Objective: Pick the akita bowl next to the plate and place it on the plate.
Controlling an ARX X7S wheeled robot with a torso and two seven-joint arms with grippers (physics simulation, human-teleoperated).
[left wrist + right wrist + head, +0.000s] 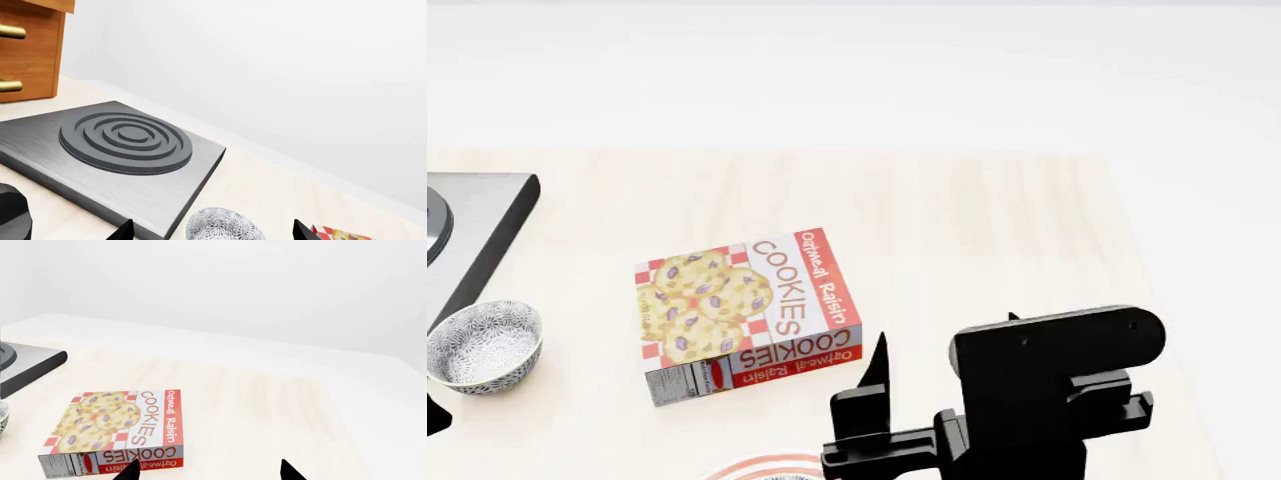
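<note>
A grey-and-white patterned akita bowl (482,345) stands upright on the pale counter, near the stove's corner. In the left wrist view this bowl (221,226) lies just ahead of my left gripper (213,234), whose black fingertips (124,231) are spread wide to either side without touching it. Only a sliver of the plate (747,467), with its red rings, shows at the head view's lower edge. My right gripper (941,350) hovers open and empty beside the cookie box, with nothing between its tips (210,472).
A cookie box (747,310) lies flat between the bowl and the right arm. A grey stove plate (127,150) sits beyond the bowl, with a wooden drawer cabinet (27,50) behind it. A white wall backs the counter.
</note>
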